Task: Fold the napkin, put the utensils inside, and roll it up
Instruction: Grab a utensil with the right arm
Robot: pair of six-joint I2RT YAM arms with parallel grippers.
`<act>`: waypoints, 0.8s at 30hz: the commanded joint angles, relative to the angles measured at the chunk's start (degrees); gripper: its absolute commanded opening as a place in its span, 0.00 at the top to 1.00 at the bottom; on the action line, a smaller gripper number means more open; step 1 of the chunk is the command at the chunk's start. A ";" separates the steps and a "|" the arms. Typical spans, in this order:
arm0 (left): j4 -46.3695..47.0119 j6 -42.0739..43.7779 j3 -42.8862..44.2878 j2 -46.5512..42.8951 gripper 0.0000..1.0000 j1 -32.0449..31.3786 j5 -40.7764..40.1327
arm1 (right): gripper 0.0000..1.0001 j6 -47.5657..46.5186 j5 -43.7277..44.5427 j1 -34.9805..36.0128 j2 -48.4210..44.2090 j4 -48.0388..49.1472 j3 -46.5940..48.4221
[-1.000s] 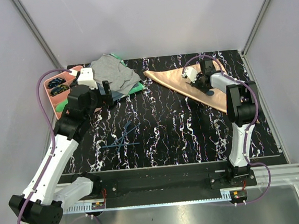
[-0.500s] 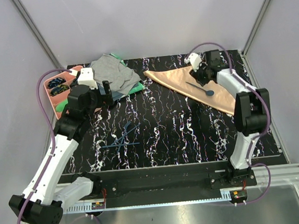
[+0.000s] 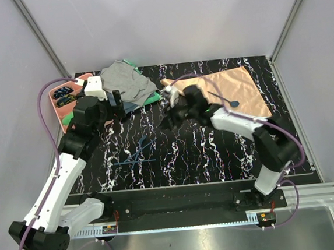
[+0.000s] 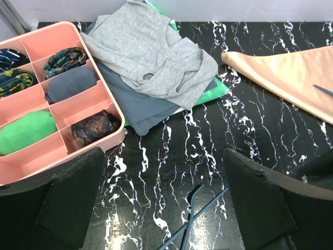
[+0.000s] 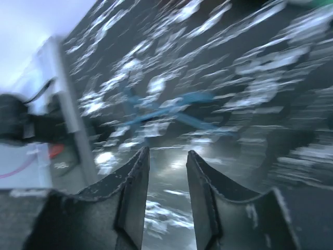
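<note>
1. The napkin (image 3: 240, 86) lies flat at 1 o'clock on the bench (image 3: 216, 156), a dark blue spoon (image 3: 222, 98) resting on it
2. The other utensils (image 3: 135, 154) lie crossed at 8 o'clock
3. The left gripper (image 4: 164, 161) hangs wide open and empty at 10 o'clock
4. The right gripper (image 5: 166, 156), slightly parted, holds nothing near centre

One napkin (image 3: 242, 83), one spoon (image 3: 223, 98) on it, one pink tray (image 4: 78, 107), one grey cloth (image 3: 125, 82); crossed utensils (image 3: 135, 154) at seven o'clock uncountable.
</note>
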 commanded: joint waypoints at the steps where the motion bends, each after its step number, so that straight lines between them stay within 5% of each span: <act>1: 3.66 0.66 -0.10 -3.16 0.01 0.36 -1.76 | 0.58 19.37 4.86 8.76 5.37 14.46 -0.42; 5: 3.75 0.84 -0.19 -3.87 0.01 0.36 -2.55 | 0.59 22.63 15.76 18.33 11.17 11.92 4.06; 13: 3.84 0.67 -0.19 -4.74 0.01 0.45 -2.29 | 0.62 31.86 30.72 23.72 20.05 1.82 12.86; 16: 3.75 0.58 -0.19 -4.75 0.01 0.45 -2.11 | 0.61 33.27 32.13 24.24 20.06 -1.44 14.01; 24: 3.75 -0.21 -0.10 -5.27 0.01 0.45 -0.36 | 0.53 19.05 27.22 27.41 17.60 -4.61 11.21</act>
